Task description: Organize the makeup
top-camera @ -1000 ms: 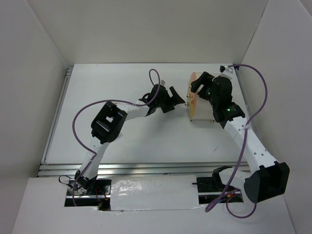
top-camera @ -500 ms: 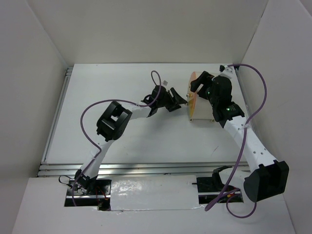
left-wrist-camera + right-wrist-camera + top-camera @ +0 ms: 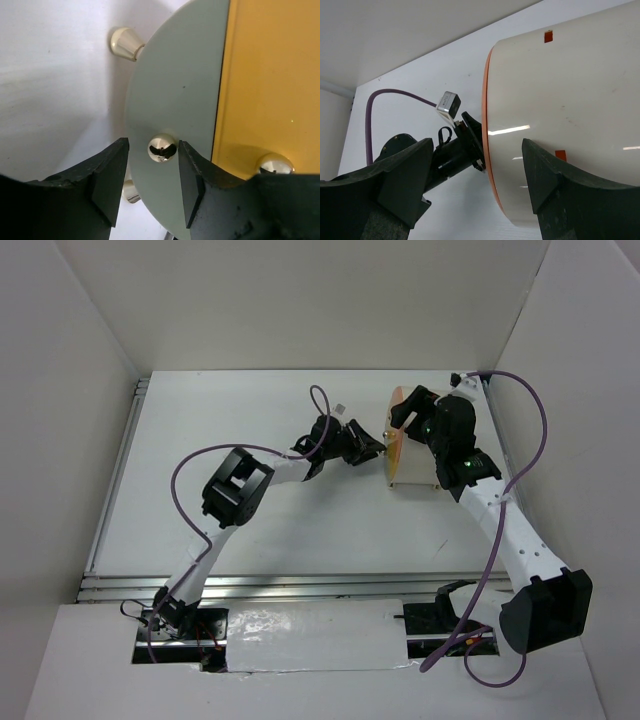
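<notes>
No makeup shows in any view. A cream cylindrical container lies on its side at the back right, its orange front facing left. In the left wrist view, a shiny round knob on the pale grey-green drawer face sits between the fingers of my left gripper. The right finger is almost against it and a gap remains on the left. My right gripper stands wide open over the container's front rim, one finger ahead of the orange edge and one over the cream body.
A second shiny knob sits on the orange panel. A cream foot sticks out beside the drawer face. White walls close in the table at the back and sides. A purple cable loops above the left wrist.
My left arm has reached right to the container's front and its jaws have narrowed around the knob. The right arm and container have stayed put.
</notes>
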### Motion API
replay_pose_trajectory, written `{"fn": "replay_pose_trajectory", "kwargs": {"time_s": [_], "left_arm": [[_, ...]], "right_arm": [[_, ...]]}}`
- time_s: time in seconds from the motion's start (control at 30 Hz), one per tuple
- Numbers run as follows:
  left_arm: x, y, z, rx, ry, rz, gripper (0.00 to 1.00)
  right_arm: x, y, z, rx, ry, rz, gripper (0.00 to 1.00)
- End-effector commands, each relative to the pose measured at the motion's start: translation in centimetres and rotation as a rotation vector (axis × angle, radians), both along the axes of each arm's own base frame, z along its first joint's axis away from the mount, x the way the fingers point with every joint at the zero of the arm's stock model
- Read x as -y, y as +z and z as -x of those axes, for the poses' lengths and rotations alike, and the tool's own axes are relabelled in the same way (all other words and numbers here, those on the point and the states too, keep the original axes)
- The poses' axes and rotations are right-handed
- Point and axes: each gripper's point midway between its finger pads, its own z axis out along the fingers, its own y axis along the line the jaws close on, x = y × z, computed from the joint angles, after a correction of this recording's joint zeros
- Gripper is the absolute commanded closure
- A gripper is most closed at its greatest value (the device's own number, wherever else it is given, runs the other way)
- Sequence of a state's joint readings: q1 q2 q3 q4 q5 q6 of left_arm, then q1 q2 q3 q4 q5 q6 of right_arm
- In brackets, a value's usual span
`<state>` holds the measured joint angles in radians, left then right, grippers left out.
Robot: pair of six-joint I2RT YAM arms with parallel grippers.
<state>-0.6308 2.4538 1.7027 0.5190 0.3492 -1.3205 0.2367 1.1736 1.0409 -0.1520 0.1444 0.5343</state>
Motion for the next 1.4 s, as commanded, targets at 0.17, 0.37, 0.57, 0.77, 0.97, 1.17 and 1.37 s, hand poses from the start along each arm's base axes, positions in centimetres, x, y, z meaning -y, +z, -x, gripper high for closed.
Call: {"fn": "replay_pose_trajectory", "kwargs": {"time_s": [0.17, 0.37, 0.57, 0.77, 0.97, 1.17, 1.37], "left_arm": [[2.0, 2.3, -0.6, 0.066, -0.024, 0.12, 0.5], [2.4, 1.6, -0.1, 0.051, -0.034, 0.121, 0.53], [2.5, 1.6, 0.1, 0.053, -0.032, 0.147, 0.61], [1.6, 2.0, 1.0, 0.069, -0.018, 0.147, 0.68], [0.8, 2.9, 1.5, 0.086, -0.005, 0.144, 0.74], [-0.2, 2.2, 1.7, 0.069, 0.01, 0.134, 0.75], [-1.3, 2.1, 1.0, 0.066, 0.019, 0.105, 0.76]], "right_arm": [[0.5, -6.3, 1.7, -0.208, 0.004, 0.041, 0.2], [0.5, -6.3, 1.6, -0.208, 0.005, 0.039, 0.2], [0.3, -6.6, 1.6, -0.215, 0.012, 0.038, 0.2], [0.5, -6.6, 1.6, -0.213, 0.005, 0.04, 0.2], [0.3, -6.8, 1.6, -0.216, 0.01, 0.037, 0.2], [0.5, -6.7, 1.5, -0.216, 0.004, 0.039, 0.2], [0.6, -7.5, 1.2, -0.237, 0.001, 0.034, 0.2]]}}
